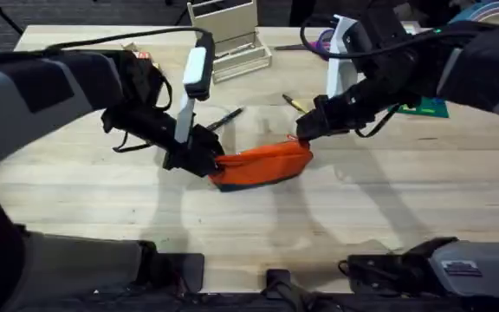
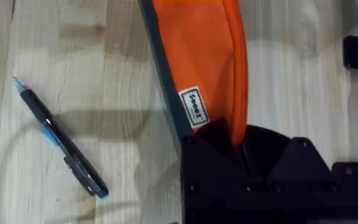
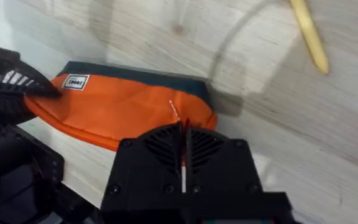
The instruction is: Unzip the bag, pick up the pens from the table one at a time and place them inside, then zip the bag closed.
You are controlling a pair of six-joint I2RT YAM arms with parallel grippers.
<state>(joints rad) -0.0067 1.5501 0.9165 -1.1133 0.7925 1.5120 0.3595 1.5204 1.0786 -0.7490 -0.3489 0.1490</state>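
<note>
My left gripper (image 2: 244,146) is clamped on the bag (image 1: 262,163) end, right gripper (image 3: 184,134) pinched at its far end. Fabric's soft, floppy, so pull it taut btwn grips w/ zipper up.

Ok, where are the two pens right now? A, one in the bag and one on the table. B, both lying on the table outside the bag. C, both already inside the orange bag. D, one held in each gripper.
B: the black pen and the yellow pen both lie on the table beyond the orange bag, while the left gripper and the right gripper sit at the bag's two ends.
</note>
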